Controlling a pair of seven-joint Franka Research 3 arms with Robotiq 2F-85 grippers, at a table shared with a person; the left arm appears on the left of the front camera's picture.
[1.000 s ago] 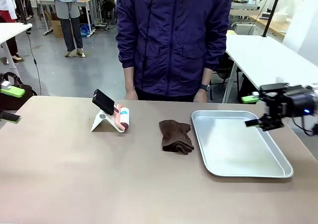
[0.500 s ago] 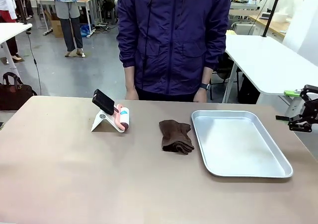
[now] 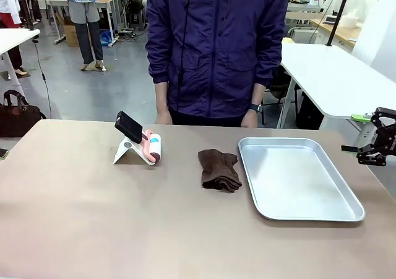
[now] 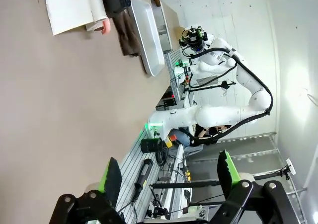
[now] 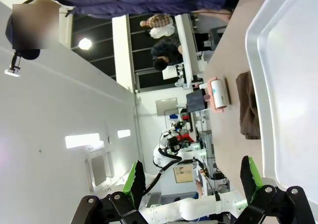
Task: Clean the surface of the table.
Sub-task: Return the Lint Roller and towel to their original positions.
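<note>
The taupe desk [image 3: 93,223] spreads wide, bearing a brown cloth [image 3: 219,169] left of a metal tray [image 3: 297,181], while both the left tool [image 4: 166,177] and right tool [image 5: 193,181] gape empty.

A robotics laboratory in an open workshop hall; a brownish table [image 3: 93,229] stands on a grey concrete floor [image 3: 93,93] among white-topped worktables [image 3: 334,75] on metal legs; cables trail across the floor and cardboard boxes [image 3: 71,34] sit beneath a far bench; a white robot arm [image 4: 223,60] rises from a slotted aluminium frame [image 4: 134,174] beside the table; people stand at benches farther off under bright ceiling lights [image 5: 85,43].
</note>
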